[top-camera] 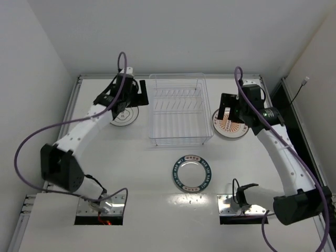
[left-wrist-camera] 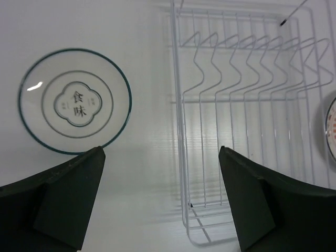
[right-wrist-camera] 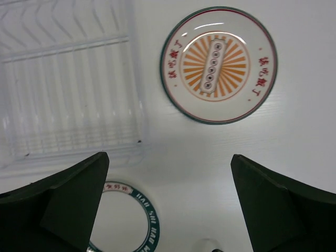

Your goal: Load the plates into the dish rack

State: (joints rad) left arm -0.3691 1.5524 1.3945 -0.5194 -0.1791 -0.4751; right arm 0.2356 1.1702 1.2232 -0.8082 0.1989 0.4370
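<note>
Left pincer (left-wrist-camera: 161, 155): spread, empty, over black-ringed plate (top-camera: 123, 118), left of dish rack (top-camera: 178, 143)
Right pincer (right-wrist-camera: 169, 157): spread, empty, over orange-striped plate (top-camera: 230, 126), right of dish rack
Teal-rimmed plate (top-camera: 192, 172): flat on worktop (top-camera: 131, 173), near side of dish rack

table (top-camera: 131, 173): white, glossy | walls (top-camera: 157, 31): plain white, three sides

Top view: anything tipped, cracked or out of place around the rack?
Nothing stands out. The dish rack sits square and empty. The black-ringed plate to its left, the orange-striped plate to its right and the teal-rimmed plate on its near side all lie flat on the table, whole and apart from the rack.
</note>
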